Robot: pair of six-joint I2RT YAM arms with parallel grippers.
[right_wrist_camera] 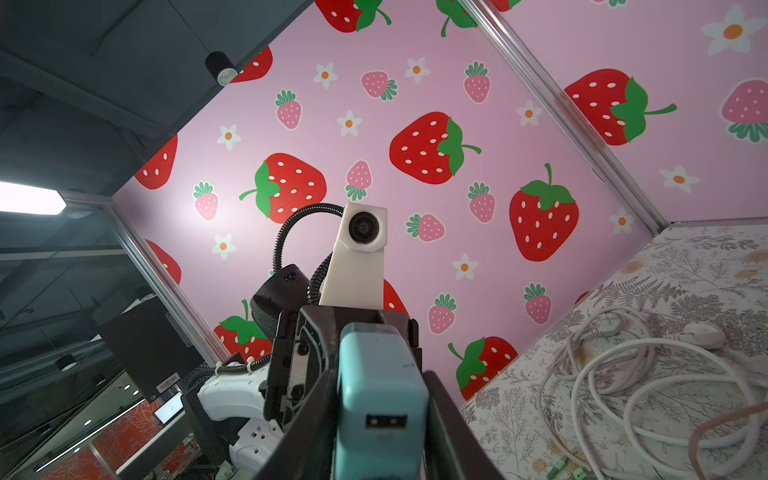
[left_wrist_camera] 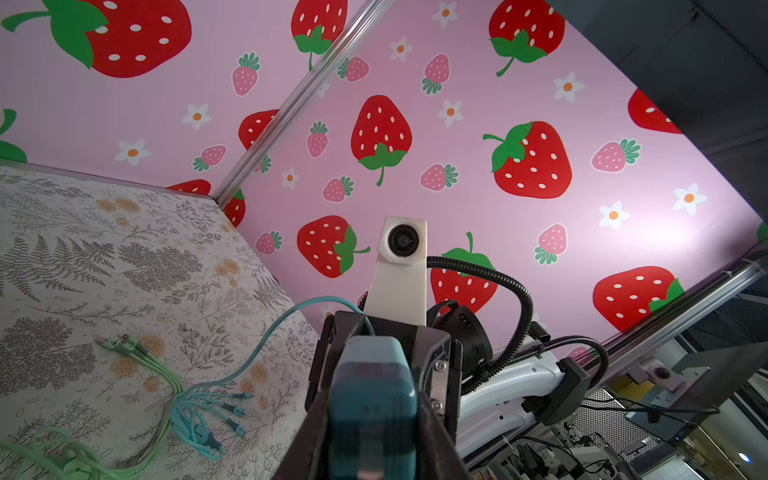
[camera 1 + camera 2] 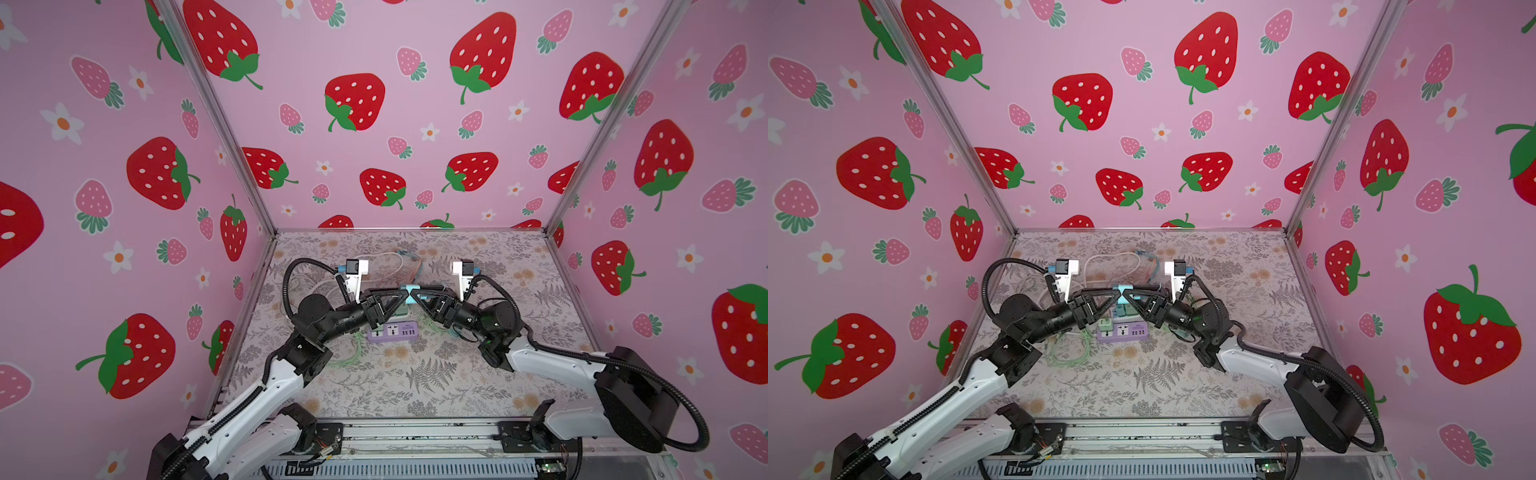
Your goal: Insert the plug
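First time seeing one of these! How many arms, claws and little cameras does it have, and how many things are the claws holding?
Arms: 2 (left arm, right arm)
Grippers: 2 (left gripper, right gripper)
Wrist cameras: 2 (left wrist camera, right wrist camera)
Held things: 1 (blue plug, between both grippers)
Total: 7

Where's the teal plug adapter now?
Centre of both top views: teal plug adapter held aloft between left gripper and right gripper, near the purple power strip.

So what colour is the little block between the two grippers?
Light blue. The block shows best in the right wrist view.
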